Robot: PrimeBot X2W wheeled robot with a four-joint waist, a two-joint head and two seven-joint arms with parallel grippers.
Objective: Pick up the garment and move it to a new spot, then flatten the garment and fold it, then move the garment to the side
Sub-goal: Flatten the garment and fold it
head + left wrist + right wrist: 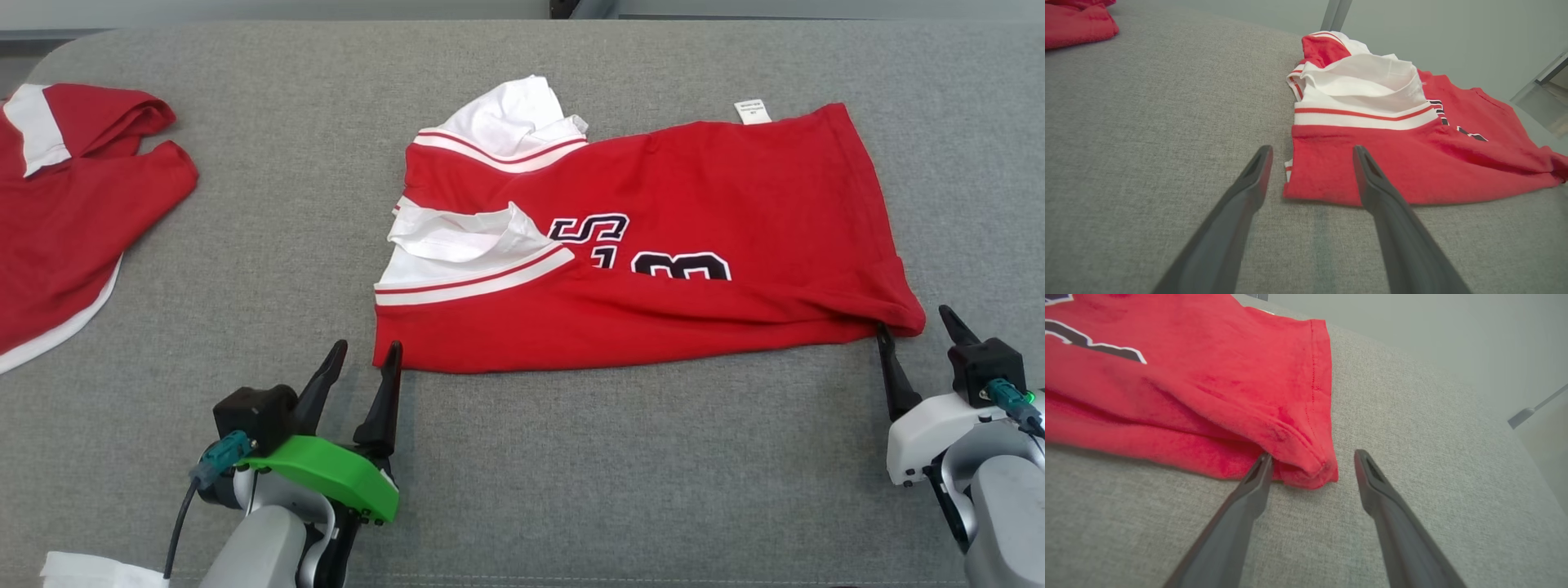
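Observation:
The garment (653, 245) is a red jersey with white striped sleeves and black lettering, lying folded lengthwise on the grey padded table (522, 457). My left gripper (365, 355) stands open at the garment's near left corner (1323, 179), one finger on each side of that corner. My right gripper (918, 322) is open at the near right corner (1310, 469); its left finger (1257, 477) touches the hem's fold, the right finger is on bare table. Nothing is held.
A second red and white garment (73, 204) lies at the table's left edge, also in the left wrist view (1077, 20). A white tape tag on my left arm's cable peeks in at the bottom left. A white label (752, 111) sticks out at the jersey's far edge.

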